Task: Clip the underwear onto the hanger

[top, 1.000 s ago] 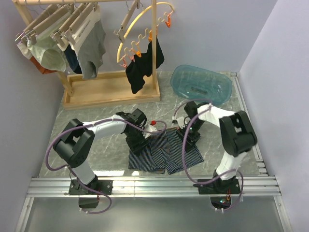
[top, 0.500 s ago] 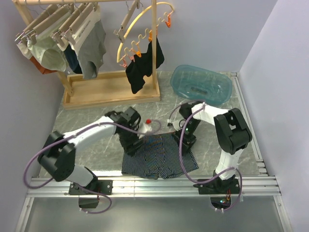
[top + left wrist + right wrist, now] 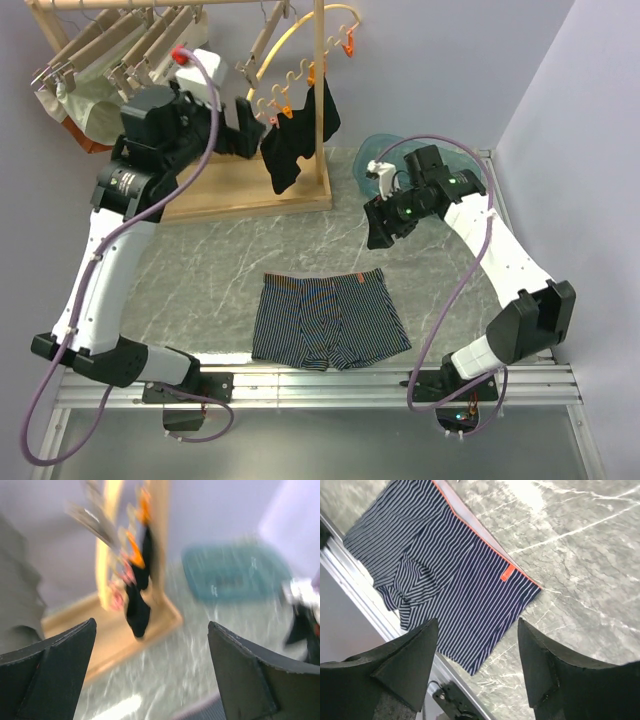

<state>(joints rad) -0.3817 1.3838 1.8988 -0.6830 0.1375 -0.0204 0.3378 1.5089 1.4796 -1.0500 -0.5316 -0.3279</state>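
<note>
The underwear (image 3: 328, 322), navy with pale pinstripes and an orange-edged waistband, lies flat on the marble table near the front edge. It also shows in the right wrist view (image 3: 445, 575), below the open fingers. A bare pale wooden hanger (image 3: 263, 42) hangs tilted on the rack beside the yellow arc. My left gripper (image 3: 250, 120) is raised high near the rack, open and empty; its view (image 3: 150, 670) is blurred. My right gripper (image 3: 380, 228) hovers above the table behind the underwear, open and empty (image 3: 477, 665).
A wooden rack (image 3: 230, 190) stands at the back with several hangers holding garments (image 3: 100, 110) at its left. A black garment (image 3: 295, 140) hangs from the yellow arc. A blue plastic basin (image 3: 440, 175) sits at the back right. A metal rail (image 3: 320, 385) runs along the front edge.
Both grippers have let go of the underwear and risen. The left arm swung up to the rack, the right up and back toward the basin. The underwear lies spread flat.
</note>
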